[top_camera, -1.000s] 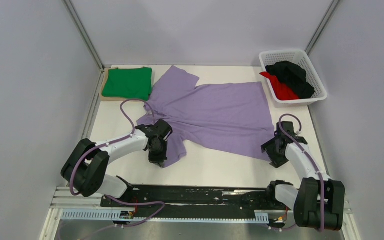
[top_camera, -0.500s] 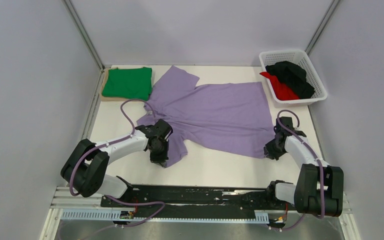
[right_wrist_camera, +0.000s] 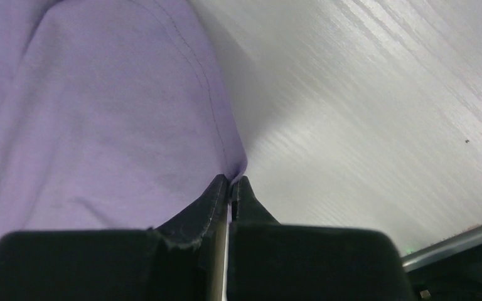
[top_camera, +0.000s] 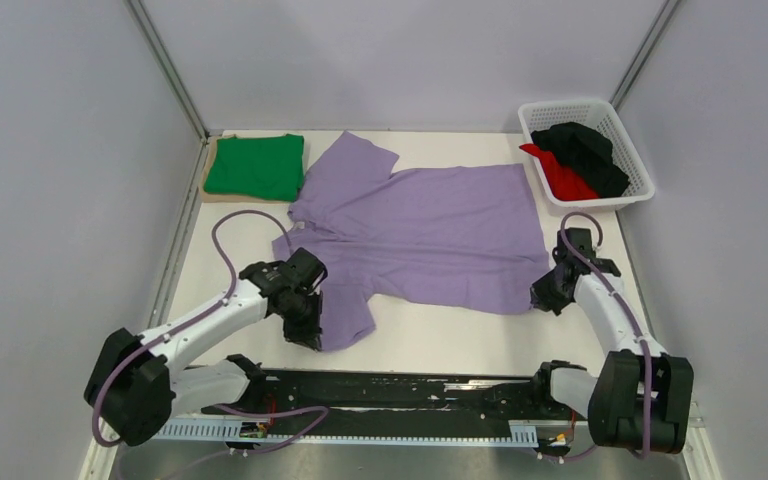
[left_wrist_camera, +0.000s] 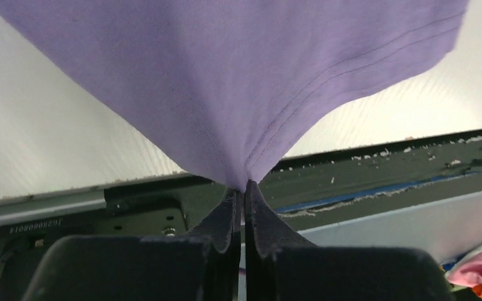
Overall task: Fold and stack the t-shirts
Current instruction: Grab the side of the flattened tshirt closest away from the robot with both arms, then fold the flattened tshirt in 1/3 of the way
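Mid-tabletop [top_camera: 440, 340]: lilac t-shirt [top_camera: 430, 235] lies spread out and mostly flat, collar end to the left, hem to the right. One sleeve points to the far side, the other to the near side.

Left claw [left_wrist_camera: 245, 188]: fingers together, clamped on the edge of the near sleeve.
- Wrist view: cloth is pinched right at the tips. A seam runs into the grip and the fabric fans out from the pinch.
- Top view: claw sits at the sleeve's near-left corner, arm reaching in from the left.

Right claw [right_wrist_camera: 231, 182]: fingers together too, clamped on the near-right hem corner of the same shirt.
- Wrist view: the stitched hem line runs down into the tips and only the very corner is caught. Bare white tabletop lies to the right of it.
- Top view: claw is at the shirt's right edge, near side.

Both claws hold the one garment, well apart, one at each near corner. Cloth between them lies on the tabletop with a few shallow wrinkles. Can't tell whether the pinched corners are lifted clear of the surface.

Far-left corner: green t-shirt [top_camera: 255, 165], folded to a neat rectangle, on a tan board [top_camera: 207, 192] whose edge shows at its left and near sides. The lilac far sleeve is just beside it; contact unclear.

Far-right corner: white lattice basket [top_camera: 560, 108] holds a black t-shirt [top_camera: 588, 150] and a red t-shirt [top_camera: 566, 180], both bunched and unfolded, black partly over red. The basket is just beside the far end of the lilac hem.

Black rail [top_camera: 400, 385] runs along the near edge between the arm bases.
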### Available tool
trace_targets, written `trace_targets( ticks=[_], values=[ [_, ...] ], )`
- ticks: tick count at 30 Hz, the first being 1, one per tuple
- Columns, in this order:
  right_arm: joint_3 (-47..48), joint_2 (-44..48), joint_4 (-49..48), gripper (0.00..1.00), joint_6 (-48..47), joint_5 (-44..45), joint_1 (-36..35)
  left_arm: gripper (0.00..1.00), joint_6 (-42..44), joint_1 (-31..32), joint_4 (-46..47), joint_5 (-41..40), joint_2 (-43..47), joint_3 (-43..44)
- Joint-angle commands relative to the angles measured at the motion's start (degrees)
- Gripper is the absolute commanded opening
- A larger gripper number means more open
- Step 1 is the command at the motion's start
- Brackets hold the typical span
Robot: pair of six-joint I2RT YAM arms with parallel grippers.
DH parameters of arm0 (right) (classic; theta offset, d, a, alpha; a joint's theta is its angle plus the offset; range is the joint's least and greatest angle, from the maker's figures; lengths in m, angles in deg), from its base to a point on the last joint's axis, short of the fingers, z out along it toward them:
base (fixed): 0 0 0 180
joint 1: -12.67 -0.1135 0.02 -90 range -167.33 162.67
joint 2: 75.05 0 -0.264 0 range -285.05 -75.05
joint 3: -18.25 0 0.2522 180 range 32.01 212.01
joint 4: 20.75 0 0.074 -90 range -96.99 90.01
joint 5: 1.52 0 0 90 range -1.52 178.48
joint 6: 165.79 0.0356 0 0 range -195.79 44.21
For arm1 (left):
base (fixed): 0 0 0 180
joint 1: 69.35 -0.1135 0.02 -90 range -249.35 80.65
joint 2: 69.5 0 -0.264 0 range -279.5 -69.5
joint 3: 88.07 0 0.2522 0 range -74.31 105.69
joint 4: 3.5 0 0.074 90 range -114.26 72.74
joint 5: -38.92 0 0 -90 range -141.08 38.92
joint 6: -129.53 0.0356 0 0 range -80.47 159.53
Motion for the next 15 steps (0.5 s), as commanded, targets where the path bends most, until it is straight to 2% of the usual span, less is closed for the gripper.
trace_targets(
  ticks=[1, 6, 15],
  values=[
    [5.35, 3.96, 11.86, 0.0, 0.43, 0.64, 0.03, 0.0, -4.07, 0.46, -10.5, 2.08, 6.45, 3.17],
    [6.69, 8.28, 19.92, 0.0, 1.06, 1.46, 0.01, 0.0, -8.04, 2.06, -13.8, 5.31, 12.53, 2.08],
    [10.79, 13.47, 29.28, 0.0, 0.98, 4.38, -0.14, 0.0, -15.9, 9.16, -23.98, 5.53, 20.24, 2.96]
  ],
)
